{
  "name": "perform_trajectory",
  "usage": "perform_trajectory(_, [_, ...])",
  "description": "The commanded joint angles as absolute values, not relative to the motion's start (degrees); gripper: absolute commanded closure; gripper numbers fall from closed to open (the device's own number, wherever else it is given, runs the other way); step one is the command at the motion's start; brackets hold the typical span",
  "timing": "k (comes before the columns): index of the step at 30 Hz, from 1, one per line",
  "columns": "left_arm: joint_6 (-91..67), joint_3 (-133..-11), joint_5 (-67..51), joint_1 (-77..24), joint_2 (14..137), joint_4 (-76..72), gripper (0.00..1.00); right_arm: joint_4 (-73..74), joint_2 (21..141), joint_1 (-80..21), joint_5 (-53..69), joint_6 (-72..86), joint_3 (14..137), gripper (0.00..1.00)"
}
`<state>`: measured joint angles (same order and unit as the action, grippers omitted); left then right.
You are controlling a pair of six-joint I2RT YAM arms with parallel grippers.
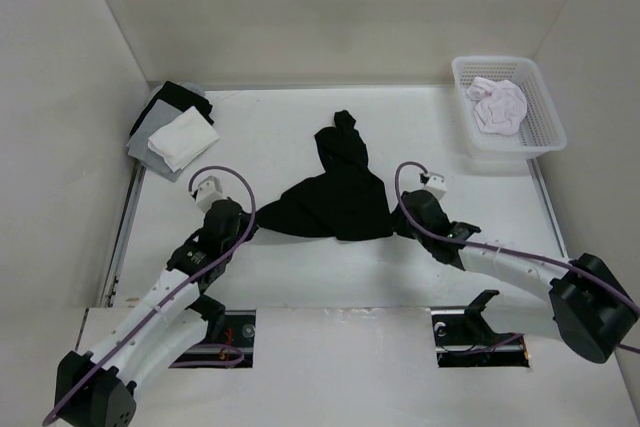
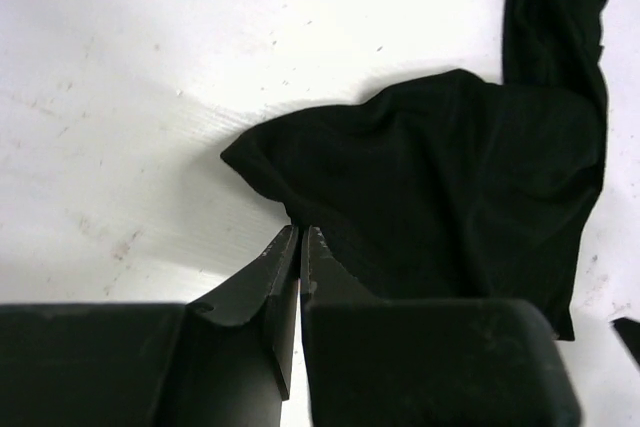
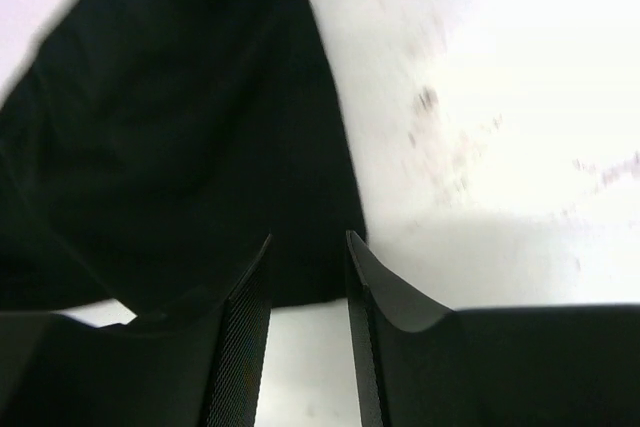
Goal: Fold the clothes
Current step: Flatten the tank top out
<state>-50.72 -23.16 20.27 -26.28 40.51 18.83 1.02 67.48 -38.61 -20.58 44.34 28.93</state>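
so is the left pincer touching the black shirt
Touching: left wrist view shows the left pincer shut on the near edge of the black shirt.

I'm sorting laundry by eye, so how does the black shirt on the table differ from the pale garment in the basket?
The black shirt is dark; the pale garment is pinkish white. The black shirt lies loosely spread on the table; the pale garment sits bunched in the white basket. The black shirt covers more area than the pale garment. Both are soft, crumpled and unfolded.

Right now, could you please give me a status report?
Left end effector shut on black shirt corner. Right end effector open. Shirt bunched, unfolded. Nothing obstructing.
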Motion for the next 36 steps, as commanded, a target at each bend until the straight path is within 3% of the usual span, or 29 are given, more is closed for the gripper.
perform_trajectory(1, [-47.2,-22.9,18.8,-25.8,38.7,12.5,1.0,5.8,66.6,-39.4,-23.0,49.5,27.2,0.6])
perform_trajectory(15, [-46.3,-18.5,12.2,-23.6,37.9,7.9,0.99,2.4,74.1,-39.7,-16.9,52.1,28.2,0.64])
perform_trajectory(22, [-46.1,-18.0,10.0,-21.2,37.5,7.8,0.99,0.3,75.3,-38.7,-15.1,52.9,27.8,0.79])
perform_trajectory(25, [-46.1,-18.3,9.9,-21.0,37.4,7.8,0.99,-0.1,75.1,-38.5,-14.9,52.7,27.6,0.96])
perform_trajectory(26, [-46.1,-18.5,9.9,-21.0,37.4,7.8,0.99,-0.1,74.2,-38.5,-15.5,52.6,27.4,1.0])
perform_trajectory(31, [-47.1,-24.9,9.9,-21.0,35.7,8.1,0.99,7.0,57.9,-41.9,-23.4,47.8,30.9,1.0])
perform_trajectory(36, [-49.2,-41.1,12.2,-22.5,31.4,9.4,0.99,24.8,39.9,-47.8,-34.5,39.4,49.4,1.0])
